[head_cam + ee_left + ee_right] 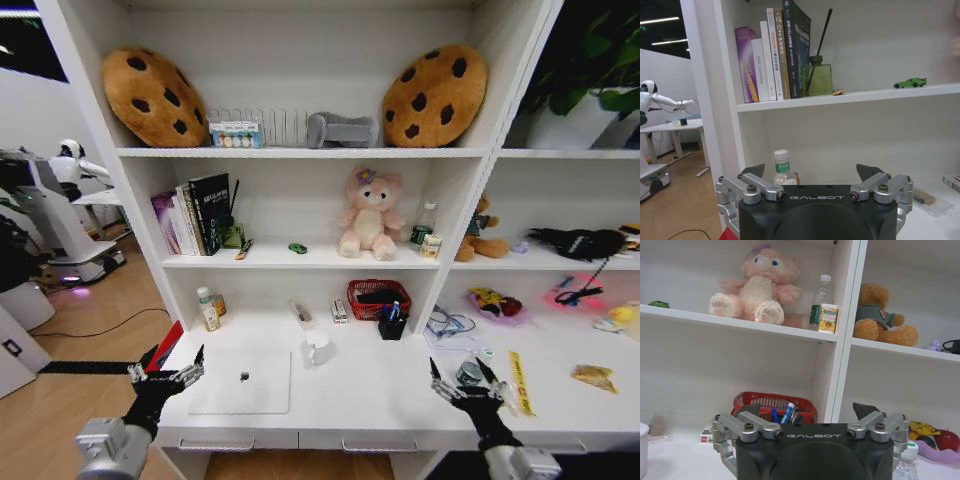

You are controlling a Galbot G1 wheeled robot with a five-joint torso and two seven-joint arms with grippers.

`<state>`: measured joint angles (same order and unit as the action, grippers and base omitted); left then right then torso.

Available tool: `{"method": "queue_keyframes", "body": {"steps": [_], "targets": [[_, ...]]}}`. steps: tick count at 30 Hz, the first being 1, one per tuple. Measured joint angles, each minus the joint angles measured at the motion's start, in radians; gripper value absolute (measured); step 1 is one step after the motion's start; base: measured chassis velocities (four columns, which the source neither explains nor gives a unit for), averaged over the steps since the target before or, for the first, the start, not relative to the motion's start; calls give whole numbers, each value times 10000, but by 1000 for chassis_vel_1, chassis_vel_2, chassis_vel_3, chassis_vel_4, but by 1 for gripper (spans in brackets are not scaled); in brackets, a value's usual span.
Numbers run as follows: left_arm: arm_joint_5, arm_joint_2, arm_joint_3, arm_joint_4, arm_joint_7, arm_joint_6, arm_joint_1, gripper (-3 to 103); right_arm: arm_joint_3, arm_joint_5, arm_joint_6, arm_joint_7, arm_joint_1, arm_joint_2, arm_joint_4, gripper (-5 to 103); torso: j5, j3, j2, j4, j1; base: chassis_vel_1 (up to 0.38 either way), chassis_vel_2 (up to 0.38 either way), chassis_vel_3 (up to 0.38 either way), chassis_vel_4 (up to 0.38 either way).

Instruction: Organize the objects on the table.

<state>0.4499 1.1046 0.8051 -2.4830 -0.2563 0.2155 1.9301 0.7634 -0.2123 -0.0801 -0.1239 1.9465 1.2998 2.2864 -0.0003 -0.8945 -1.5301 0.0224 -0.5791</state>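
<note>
A slim silver laptop (240, 382) lies closed on the white table (360, 400), just right of my left gripper (165, 375), which hovers open over the table's left front corner. My right gripper (463, 385) is open too, low over the front right part of the table. The tiny green toy car (297, 247) (910, 82) (658, 304) stands on the shelf above, and the black marker (244, 249) lies to its left. A blue pen (392, 312) (775, 414) sticks out of a black holder at the back. Both wrist views show empty fingers (755, 171) (747, 409).
On the table stand a white mug (317, 349), a red basket (378, 298), a small bottle (207, 310) and, at the right, cables and a yellow strip (520, 382). Books (195, 215), a pink bear (369, 215) and cookie cushions (152, 95) fill the shelves.
</note>
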Motion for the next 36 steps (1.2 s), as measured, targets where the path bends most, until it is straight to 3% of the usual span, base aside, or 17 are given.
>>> {"method": "queue_keyframes", "body": {"steps": [12, 23, 36], "targets": [[0, 0, 0, 0, 1, 0, 0, 100, -54, -238, 213, -266, -131, -448, 181, 100, 2, -1, 1, 2, -1, -171, -172, 172, 172], [0, 1, -1, -1, 1, 0, 0, 100, -801, 123, -168, -409, -617, -357, -368, 100, 8, -2, 2, 0, -1, -266, -264, 260, 281], [0, 0, 0, 0, -1, 0, 0, 100, -1757, 47, -177, 297, -1393, -675, -1718, 100, 1, 0, 0, 2, 0, 4, -25, 24, -1]]}}
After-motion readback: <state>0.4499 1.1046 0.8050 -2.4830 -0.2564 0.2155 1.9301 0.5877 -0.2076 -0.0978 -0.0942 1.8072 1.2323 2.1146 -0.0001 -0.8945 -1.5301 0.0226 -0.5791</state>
